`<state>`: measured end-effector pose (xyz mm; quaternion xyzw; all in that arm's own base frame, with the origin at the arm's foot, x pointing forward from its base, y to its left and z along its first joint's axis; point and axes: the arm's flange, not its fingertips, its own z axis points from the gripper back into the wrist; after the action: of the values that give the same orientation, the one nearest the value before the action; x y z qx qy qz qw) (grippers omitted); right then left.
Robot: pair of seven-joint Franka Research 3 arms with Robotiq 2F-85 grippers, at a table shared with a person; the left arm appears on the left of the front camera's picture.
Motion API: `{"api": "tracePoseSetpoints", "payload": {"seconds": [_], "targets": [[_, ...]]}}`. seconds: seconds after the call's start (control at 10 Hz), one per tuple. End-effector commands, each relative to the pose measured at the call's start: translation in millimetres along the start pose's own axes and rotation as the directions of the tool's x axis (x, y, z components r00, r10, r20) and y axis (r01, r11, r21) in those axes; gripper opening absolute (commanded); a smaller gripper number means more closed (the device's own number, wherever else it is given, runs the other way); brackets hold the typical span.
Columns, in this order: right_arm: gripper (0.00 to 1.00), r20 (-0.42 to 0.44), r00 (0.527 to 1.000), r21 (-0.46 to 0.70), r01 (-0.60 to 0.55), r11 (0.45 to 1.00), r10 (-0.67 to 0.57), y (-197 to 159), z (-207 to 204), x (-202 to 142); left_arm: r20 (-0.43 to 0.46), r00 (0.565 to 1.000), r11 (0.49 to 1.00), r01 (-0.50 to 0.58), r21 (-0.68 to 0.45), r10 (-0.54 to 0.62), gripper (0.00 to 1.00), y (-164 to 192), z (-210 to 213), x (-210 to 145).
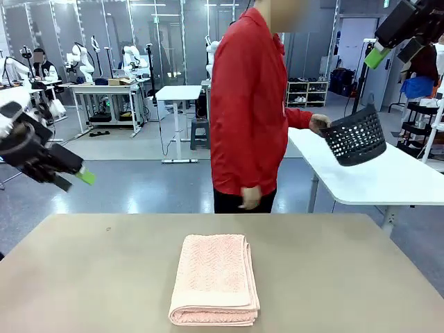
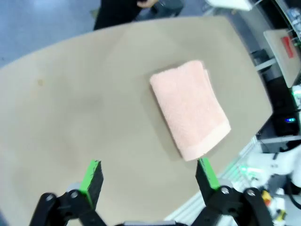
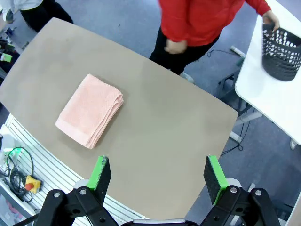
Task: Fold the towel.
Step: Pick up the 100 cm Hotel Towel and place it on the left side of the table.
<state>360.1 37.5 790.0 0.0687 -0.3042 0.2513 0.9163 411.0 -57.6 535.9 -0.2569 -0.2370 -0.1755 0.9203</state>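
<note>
Towel (image 1: 214, 279) lying folded mid-table (image 1: 333, 277), long axis running toward person; both grippers (image 1: 76, 177) (image 1: 388, 52) hanging high, jaws wide, holding nothing; left nearer.

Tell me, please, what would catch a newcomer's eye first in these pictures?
A salmon-pink towel, already folded into a thick stack, lies alone near the front middle of the tan table. Behind it, a person in a red shirt holds a dark basket over a white side table.
</note>
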Motion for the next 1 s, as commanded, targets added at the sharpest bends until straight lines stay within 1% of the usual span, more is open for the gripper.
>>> {"api": "tracePoseSetpoints", "payload": {"seconds": [0.0,0.1,0.2,0.3,0.4,0.5,0.6,0.7,0.8,0.9], "targets": [[1.00,0.004,1.000,-0.010,0.005,1.000,-0.005,-1,-1,-1,0.007,0.999,0.992,-0.032,-0.121,0.033,1.00,15,-46,-4],[1.00,0.004,1.000,-0.010,0.005,1.000,-0.005,-1,-1,-1,-0.052,0.996,0.982,-0.078,-0.173,0.070,1.00,21,-81,-14],[1.00,0.004,1.000,-0.010,0.005,1.000,-0.005,-1,-1,-1,-0.066,0.991,0.966,-0.126,-0.224,0.114,1.00,26,-114,-22],[1.00,0.004,1.000,-0.010,0.005,1.000,-0.005,-1,-1,-1,-0.056,0.988,0.944,-0.154,-0.293,0.144,1.00,27,-150,-31],[1.00,0.004,1.000,-0.010,0.005,1.000,-0.005,-1,-1,-1,-0.025,0.988,0.940,-0.153,-0.306,0.152,1.00,27,-179,-40],[1.00,0.004,1.000,-0.010,0.005,1.000,-0.005,-1,-1,-1,-0.059,0.979,0.923,-0.204,-0.327,0.196,1.00,31,-202,-50],[1.00,0.004,1.000,-0.010,0.005,1.000,-0.005,-1,-1,-1,-0.112,0.965,0.901,-0.261,-0.346,0.236,1.00,32,-221,-56],[1.00,0.004,1.000,-0.010,0.005,1.000,-0.005,-1,-1,-1,-0.142,0.954,0.875,-0.299,-0.381,0.264,1.00,31,-235,-58],[1.00,0.004,1.000,-0.010,0.005,1.000,-0.005,-1,-1,-1,-0.135,0.953,0.870,-0.303,-0.388,0.272,1.00,30,-243,-59],[1.00,0.004,1.000,-0.010,0.005,1.000,-0.005,-1,-1,-1,-0.141,0.949,0.875,-0.313,-0.369,0.281,1.00,29,-253,-60]]}}
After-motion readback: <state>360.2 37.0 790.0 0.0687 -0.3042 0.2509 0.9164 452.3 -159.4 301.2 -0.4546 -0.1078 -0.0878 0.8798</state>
